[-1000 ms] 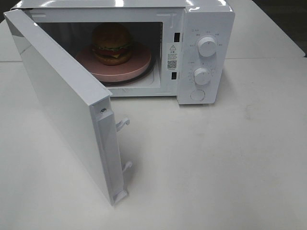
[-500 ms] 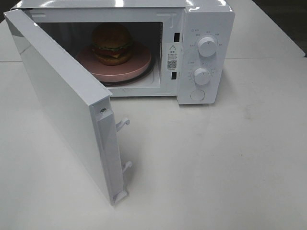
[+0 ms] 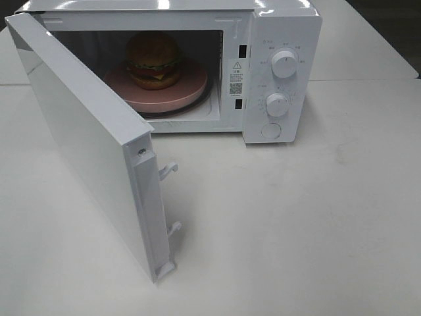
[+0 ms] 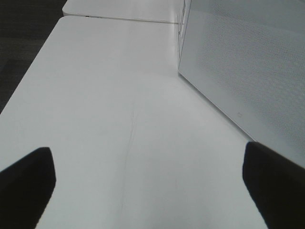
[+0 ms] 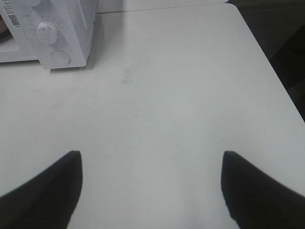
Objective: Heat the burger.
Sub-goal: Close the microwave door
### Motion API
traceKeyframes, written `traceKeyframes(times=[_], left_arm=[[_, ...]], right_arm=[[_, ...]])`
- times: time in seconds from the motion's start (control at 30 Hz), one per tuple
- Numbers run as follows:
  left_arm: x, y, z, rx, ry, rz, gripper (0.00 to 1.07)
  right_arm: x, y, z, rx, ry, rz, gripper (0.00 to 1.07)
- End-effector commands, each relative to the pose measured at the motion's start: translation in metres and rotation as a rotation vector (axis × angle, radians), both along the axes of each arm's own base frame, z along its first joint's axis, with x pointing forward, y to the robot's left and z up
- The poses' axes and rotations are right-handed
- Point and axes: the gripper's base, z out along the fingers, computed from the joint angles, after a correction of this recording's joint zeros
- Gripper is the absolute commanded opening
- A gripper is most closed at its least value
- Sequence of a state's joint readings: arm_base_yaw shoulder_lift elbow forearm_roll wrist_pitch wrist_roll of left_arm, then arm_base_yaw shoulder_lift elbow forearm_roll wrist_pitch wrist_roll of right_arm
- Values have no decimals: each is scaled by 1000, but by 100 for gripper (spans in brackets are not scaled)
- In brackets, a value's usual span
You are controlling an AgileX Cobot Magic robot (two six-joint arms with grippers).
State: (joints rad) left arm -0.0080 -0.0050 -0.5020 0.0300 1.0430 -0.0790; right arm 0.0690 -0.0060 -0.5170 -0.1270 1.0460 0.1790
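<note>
Here, burger inside microwave, door not yet shut; my left gripper and right gripper gape empty.

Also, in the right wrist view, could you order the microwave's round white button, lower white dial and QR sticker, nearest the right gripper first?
1. Round white button, lowest control, nearest the right gripper.
2. Lower white dial, just above.
3. QR sticker, beyond the dial, farthest.

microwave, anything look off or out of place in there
Nothing stands out. The burger sits upright on the pink plate inside the microwave, with nothing spilled or visibly damaged. The door stands wide open, which only means heating cannot start yet.
</note>
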Motion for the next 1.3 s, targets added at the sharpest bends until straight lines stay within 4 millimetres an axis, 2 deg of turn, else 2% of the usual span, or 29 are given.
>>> traceKeyframes(times=[0.03,1.3], left_arm=[[-3,0,0,1,-28,2,100],[-3,0,0,1,-28,2,100]], right_arm=[[-3,0,0,1,-30,-4,76],[-3,0,0,2,-30,-7,76]])
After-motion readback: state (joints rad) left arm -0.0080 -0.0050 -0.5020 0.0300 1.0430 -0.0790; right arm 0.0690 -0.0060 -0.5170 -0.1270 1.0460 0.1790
